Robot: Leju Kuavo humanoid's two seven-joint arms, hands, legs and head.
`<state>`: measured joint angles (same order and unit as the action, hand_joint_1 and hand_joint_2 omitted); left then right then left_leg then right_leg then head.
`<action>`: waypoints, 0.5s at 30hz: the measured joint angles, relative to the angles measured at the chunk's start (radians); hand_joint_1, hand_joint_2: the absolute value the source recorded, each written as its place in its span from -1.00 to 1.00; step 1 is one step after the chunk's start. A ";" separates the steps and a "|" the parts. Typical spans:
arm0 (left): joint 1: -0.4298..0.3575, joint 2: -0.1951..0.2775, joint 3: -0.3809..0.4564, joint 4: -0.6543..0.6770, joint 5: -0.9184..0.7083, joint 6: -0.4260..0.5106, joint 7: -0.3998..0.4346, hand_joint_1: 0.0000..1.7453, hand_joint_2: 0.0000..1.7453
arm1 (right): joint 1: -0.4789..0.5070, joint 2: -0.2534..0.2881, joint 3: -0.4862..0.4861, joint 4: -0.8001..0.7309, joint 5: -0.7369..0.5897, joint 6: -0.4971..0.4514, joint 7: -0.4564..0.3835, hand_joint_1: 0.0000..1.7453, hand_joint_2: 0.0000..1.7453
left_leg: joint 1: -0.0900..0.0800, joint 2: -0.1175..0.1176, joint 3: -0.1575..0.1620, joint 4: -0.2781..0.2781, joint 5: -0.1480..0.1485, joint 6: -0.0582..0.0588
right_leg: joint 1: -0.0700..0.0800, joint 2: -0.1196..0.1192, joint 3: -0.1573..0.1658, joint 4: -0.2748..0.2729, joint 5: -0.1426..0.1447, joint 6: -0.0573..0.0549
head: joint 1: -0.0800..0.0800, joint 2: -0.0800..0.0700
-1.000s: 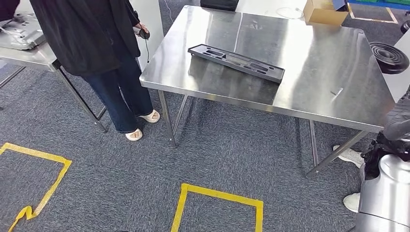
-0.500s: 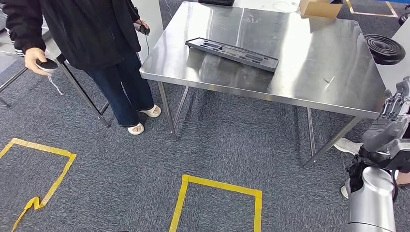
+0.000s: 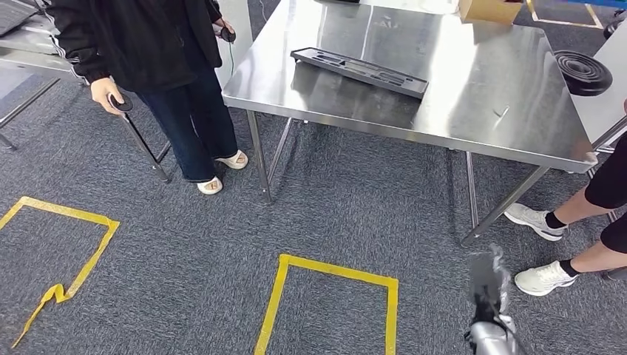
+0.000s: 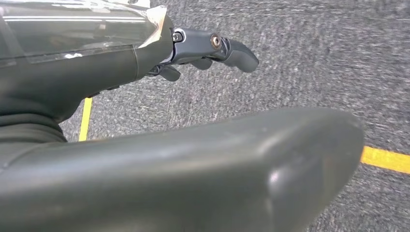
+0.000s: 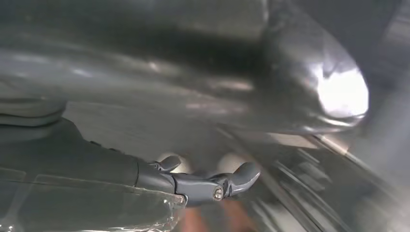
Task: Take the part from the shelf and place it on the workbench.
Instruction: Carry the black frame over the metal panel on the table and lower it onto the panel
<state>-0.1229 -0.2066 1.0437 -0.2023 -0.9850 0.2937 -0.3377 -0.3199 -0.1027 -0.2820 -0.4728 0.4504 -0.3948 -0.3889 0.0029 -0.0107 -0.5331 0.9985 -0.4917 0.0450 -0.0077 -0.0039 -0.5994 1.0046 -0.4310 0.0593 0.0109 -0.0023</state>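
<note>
Right hand (image 3: 488, 285) blurred at 5 o'clock, low over grey carpet; grasp unclear. Left hand (image 4: 208, 46) holds nothing, fingers loosely apart. Long black moulded plastic part (image 3: 359, 72) flat on shiny stainless-steel workbench (image 3: 473, 126), 12 o'clock.

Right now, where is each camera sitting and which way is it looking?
Head view: high on the robot, looking forward and down at the steel workbench, the black tray on it, the carpet and yellow tape. The blurred right hand shows at lower right.
Left wrist view: behind the left hand, facing grey carpet; its fingers hold nothing.
Right wrist view: behind the right hand, blurred, with nothing in its fingers.
Shared: the head and left wrist views both show carpet and yellow tape.
</note>
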 joint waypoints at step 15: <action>0.006 -0.004 -0.001 0.000 -0.012 0.008 0.007 -1.00 -1.00 | 0.136 0.094 0.014 0.207 0.029 0.025 0.211 -1.00 -1.00 | -0.003 0.010 -0.093 0.011 0.079 -0.025 | -0.008 0.008 0.124 -0.036 -0.088 -0.017 | 0.010 0.000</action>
<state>-0.1165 -0.2103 1.0424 -0.2018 -0.9970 0.3021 -0.3310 -0.1843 -0.0091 -0.2677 -0.2660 0.4793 -0.3697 -0.1783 -0.0002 -0.0007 -0.6264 1.0090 -0.4132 0.0202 -0.0160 0.0036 -0.4758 0.9684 -0.5191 0.0420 0.0210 -0.0023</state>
